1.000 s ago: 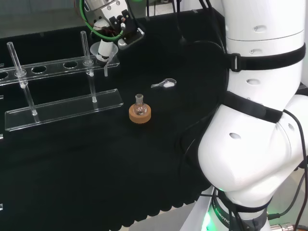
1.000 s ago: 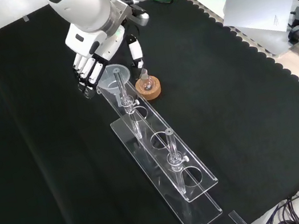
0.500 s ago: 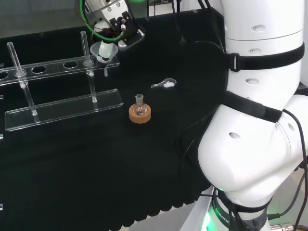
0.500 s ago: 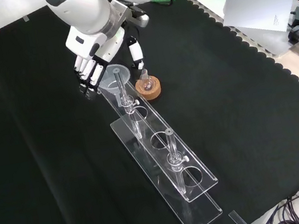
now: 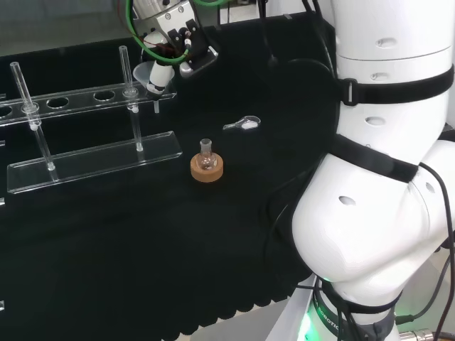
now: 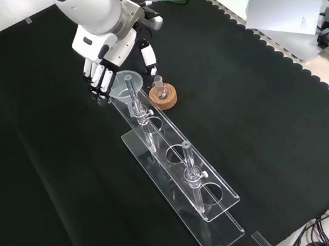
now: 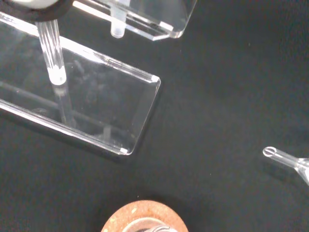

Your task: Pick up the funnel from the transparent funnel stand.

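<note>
In the front view, nearest the camera, the long clear plastic funnel stand (image 6: 185, 186) runs diagonally across the black-clothed counter (image 6: 51, 200) from near its lower edge up toward the middle. It has a flat base plate, upright posts and a raised shelf pierced with round holes.

Past the stand's far end, a small clear glass flask (image 6: 159, 87) sits upright in a round cork ring (image 6: 164, 97), just beside the stand and apart from it. In the wrist view the cork ring (image 7: 145, 218) shows close to the rounded corner of the stand's base plate (image 7: 96, 116).

At the stand's far end, the small clear plastic funnel (image 6: 126, 84) hangs with its wide mouth up. In the head view the funnel (image 5: 151, 74) is at the right end of the stand's raised shelf (image 5: 71, 99), its stem pointing down beside the shelf edge; whether the stem still passes through a hole I cannot tell. In the wrist view the frosted stem (image 7: 52, 53) shows by the shelf's end.

The black and white hand (image 6: 105, 60) is around the funnel: in the front view its fingers (image 6: 98, 78) curl down on the left of the cup, while the thumb (image 6: 149, 55) hangs on the right, so the cup is between them but not yet pinched. In the head view the hand (image 5: 170, 42) sits directly over the funnel.

Farther toward the counter's middle in the head view, a small clear glass spoon-like piece (image 5: 243, 123) lies flat on the cloth, well apart from the stand.
</note>
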Controlling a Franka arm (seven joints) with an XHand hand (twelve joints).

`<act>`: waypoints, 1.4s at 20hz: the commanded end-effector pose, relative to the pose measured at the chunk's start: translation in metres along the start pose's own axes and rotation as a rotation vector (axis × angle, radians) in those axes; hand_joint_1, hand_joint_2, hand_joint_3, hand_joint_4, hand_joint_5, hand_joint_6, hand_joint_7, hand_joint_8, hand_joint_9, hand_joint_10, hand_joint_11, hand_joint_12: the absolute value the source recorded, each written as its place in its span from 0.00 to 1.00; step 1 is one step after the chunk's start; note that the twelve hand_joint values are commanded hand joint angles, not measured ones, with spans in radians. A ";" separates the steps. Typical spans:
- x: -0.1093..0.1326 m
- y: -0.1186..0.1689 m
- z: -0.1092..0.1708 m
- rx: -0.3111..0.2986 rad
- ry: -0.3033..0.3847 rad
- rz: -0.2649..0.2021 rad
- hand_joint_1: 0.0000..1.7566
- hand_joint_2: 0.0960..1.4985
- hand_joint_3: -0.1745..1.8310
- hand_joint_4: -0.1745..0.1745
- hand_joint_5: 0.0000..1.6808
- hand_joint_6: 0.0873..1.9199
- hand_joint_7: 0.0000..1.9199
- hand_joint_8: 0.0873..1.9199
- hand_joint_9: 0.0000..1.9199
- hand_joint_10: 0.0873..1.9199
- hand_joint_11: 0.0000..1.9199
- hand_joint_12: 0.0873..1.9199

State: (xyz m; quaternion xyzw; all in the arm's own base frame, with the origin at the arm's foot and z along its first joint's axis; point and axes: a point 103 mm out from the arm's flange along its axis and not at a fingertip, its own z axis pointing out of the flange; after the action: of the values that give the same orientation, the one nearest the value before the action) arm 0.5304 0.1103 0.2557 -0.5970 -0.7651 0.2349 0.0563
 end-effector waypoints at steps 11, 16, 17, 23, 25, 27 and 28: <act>-0.001 -0.021 -0.036 -0.071 -0.109 0.025 0.52 0.49 0.39 0.54 0.35 0.24 0.34 0.31 0.57 0.15 0.39 0.64; -0.011 -0.043 -0.059 -0.062 -0.149 0.042 0.52 0.49 0.40 0.52 0.28 0.25 0.31 0.32 0.55 0.15 0.38 0.64; -0.015 -0.049 -0.063 -0.062 -0.154 0.050 0.52 0.50 0.40 0.52 0.28 0.26 0.30 0.32 0.55 0.15 0.38 0.64; -0.024 -0.085 -0.079 -0.035 -0.179 0.098 0.53 0.49 0.40 0.52 0.27 0.27 0.30 0.33 0.54 0.16 0.37 0.65; -0.028 -0.097 -0.081 -0.044 -0.180 0.091 0.53 0.49 0.40 0.52 0.27 0.27 0.30 0.33 0.54 0.16 0.37 0.65; -0.032 -0.108 -0.082 -0.038 -0.192 0.112 0.52 0.49 0.40 0.53 0.27 0.27 0.30 0.33 0.54 0.16 0.37 0.65; -0.032 -0.114 -0.082 -0.039 -0.196 0.122 0.52 0.49 0.40 0.53 0.28 0.27 0.30 0.33 0.54 0.16 0.37 0.64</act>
State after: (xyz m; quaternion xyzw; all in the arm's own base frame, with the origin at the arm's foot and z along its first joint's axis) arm 0.4992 0.0993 0.3578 -0.6081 -0.7495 0.2596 -0.0316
